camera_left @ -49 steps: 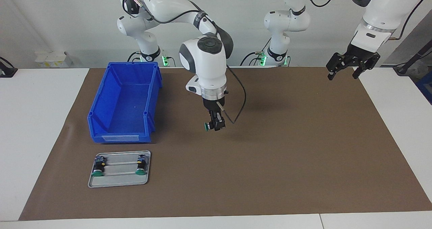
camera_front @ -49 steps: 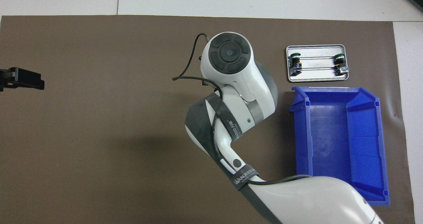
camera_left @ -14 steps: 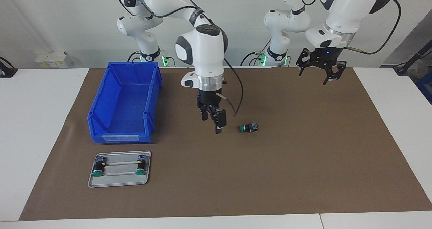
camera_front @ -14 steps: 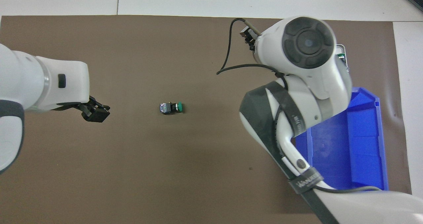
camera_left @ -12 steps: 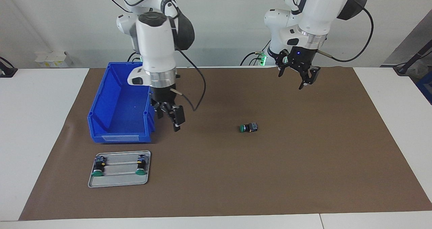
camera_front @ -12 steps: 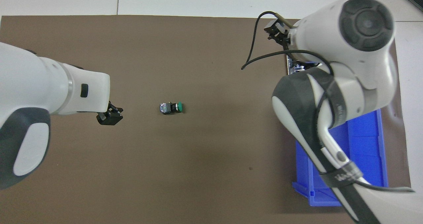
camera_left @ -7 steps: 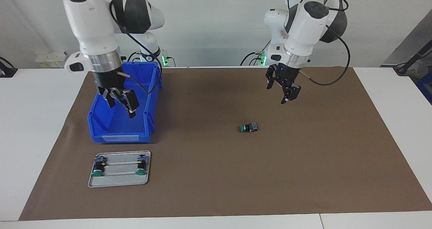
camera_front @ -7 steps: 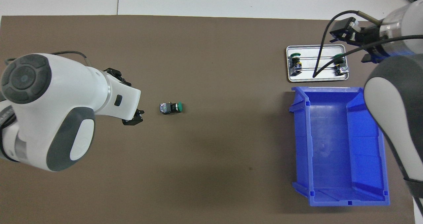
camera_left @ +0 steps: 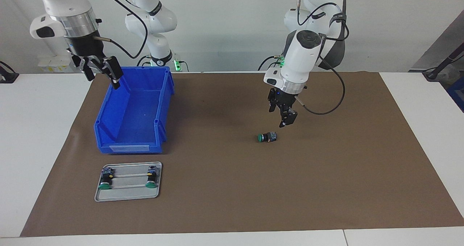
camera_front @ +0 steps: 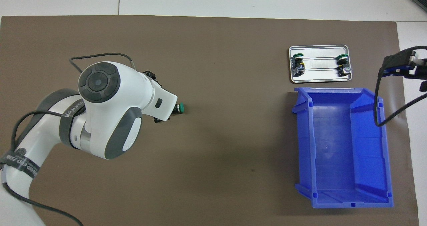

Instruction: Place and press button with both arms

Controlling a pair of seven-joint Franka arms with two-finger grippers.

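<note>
The button (camera_left: 267, 137) lies on its side on the brown mat (camera_left: 326, 173), its green cap toward the right arm's end. My left gripper (camera_left: 280, 117) hangs open well above it, slightly nearer the robots, not touching. In the overhead view the left arm covers the button's body and only the green cap (camera_front: 180, 108) shows beside the left gripper (camera_front: 162, 117). My right gripper (camera_left: 99, 73) is open and empty, raised high near the blue bin's end by the tray; it also shows at the overhead view's edge (camera_front: 397, 64).
A blue bin (camera_left: 163, 104) stands toward the right arm's end (camera_front: 333, 91). Farther from the robots lies a metal tray (camera_left: 130, 191) holding two more green-capped buttons (camera_left: 105, 180) (camera_left: 152, 179); the tray also shows in the overhead view (camera_front: 318, 76).
My right gripper let go of the button on the mat, then swung away and up to the bin's end by the tray. My left gripper came in and down to well above the button.
</note>
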